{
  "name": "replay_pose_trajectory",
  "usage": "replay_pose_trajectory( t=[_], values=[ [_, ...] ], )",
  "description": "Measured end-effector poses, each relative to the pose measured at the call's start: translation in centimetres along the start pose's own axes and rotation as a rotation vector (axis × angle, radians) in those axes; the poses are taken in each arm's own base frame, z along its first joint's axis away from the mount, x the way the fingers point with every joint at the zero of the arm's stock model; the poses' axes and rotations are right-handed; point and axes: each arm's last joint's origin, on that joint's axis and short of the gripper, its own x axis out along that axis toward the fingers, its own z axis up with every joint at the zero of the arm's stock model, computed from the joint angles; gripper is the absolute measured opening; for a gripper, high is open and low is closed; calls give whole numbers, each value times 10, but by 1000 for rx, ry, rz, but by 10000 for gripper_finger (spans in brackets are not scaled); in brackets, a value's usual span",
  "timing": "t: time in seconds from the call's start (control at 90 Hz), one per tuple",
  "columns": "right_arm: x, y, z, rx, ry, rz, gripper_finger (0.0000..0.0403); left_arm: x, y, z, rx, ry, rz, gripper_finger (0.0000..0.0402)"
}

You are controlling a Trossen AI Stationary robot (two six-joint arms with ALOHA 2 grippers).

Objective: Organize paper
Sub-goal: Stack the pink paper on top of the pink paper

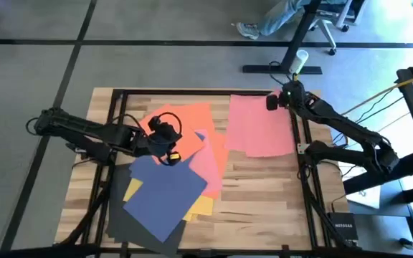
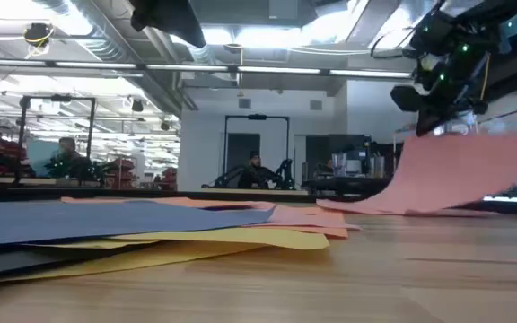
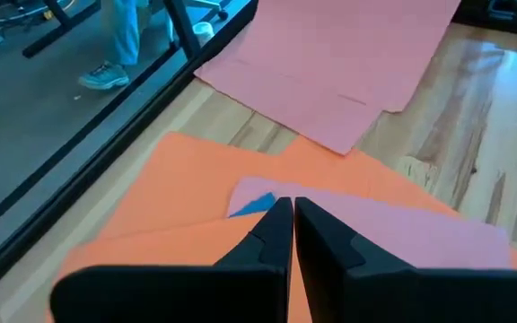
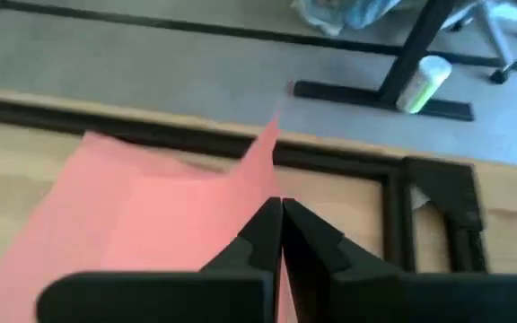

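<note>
From my station, the navy sheet point(image 1: 165, 193) covers most of the yellow sheet point(image 1: 201, 208) and the dark grey sheet point(image 1: 124, 228), leaving only edges. A pink sheet point(image 1: 205, 166) beside the navy sheet lies partly under the orange sheet point(image 1: 192, 118). The left gripper point(image 3: 291, 215) hides the orange sheet's middle. Beyond the table point(image 1: 264, 193), a person's leg and shoe point(image 1: 248, 29) show, cut off by the frame edge.

Right gripper point(image 4: 281, 235) pinches the pink paper's point(image 4: 142, 224) lifted corner.
</note>
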Motion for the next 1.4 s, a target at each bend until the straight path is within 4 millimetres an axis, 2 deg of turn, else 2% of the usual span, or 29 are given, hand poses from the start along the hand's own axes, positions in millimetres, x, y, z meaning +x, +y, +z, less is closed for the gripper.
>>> replay_pose_trajectory(
  t=[0.122, 0.267, 0.533, 0.989, 1.178, 1.4],
  values=[
    [3, 8, -9, -56, -14, 47, 0, 3, -2, -2, 7, 9, 4, 0],
    [1, 17, -8, -65, -75, 50, 0, 7, -5, -3, 16, 20, 9, 0],
    [1, 22, 2, 128, -199, 29, 0, 8, -6, -2, 7, 6, 6, 0],
    [36, 36, -12, 163, -75, -18, 0, 22, -16, -9, 34, 47, 28, 0],
    [41, 37, -12, 235, -102, -58, 0, 25, -21, -12, 26, 57, 26, 0],
    [42, 40, -9, 336, -201, 6, 0, 22, -25, -14, 32, 55, 11, 0]
  ],
)
